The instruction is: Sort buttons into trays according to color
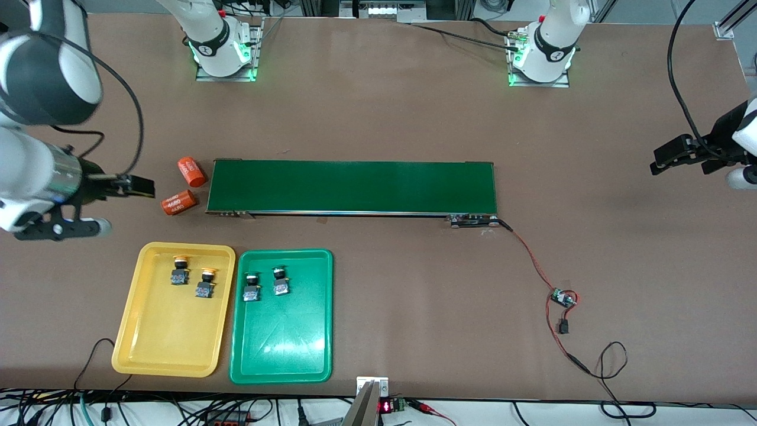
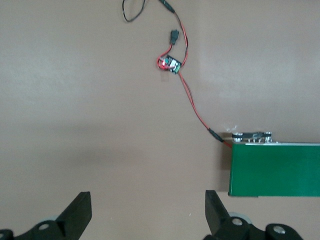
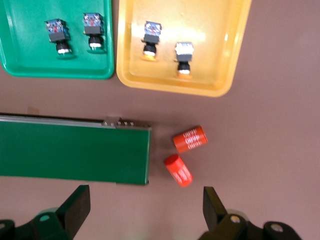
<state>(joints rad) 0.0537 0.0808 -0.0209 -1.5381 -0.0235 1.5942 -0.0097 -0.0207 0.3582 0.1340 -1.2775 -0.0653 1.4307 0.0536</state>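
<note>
All 4 buttons are seen already sorted. 2 yellow buttons lie in the yellow tray, in the half nearer the belt. 2 green buttons lie in the green tray, likewise in the half nearer the belt. The trays are set side by side, just apart, nearer the front camera than the belt, toward the right arm's end of the table.

No button is seen on the belt or on the bare table, so the task is judged complete; nothing is left to move.

The right gripper is moving above the table near the 2 orange cylinders, fingers spread wide, nothing gripped. The left gripper is parked above the left arm's end of the table, fingers likewise spread wide and empty. Only the left arm is waiting.
</note>
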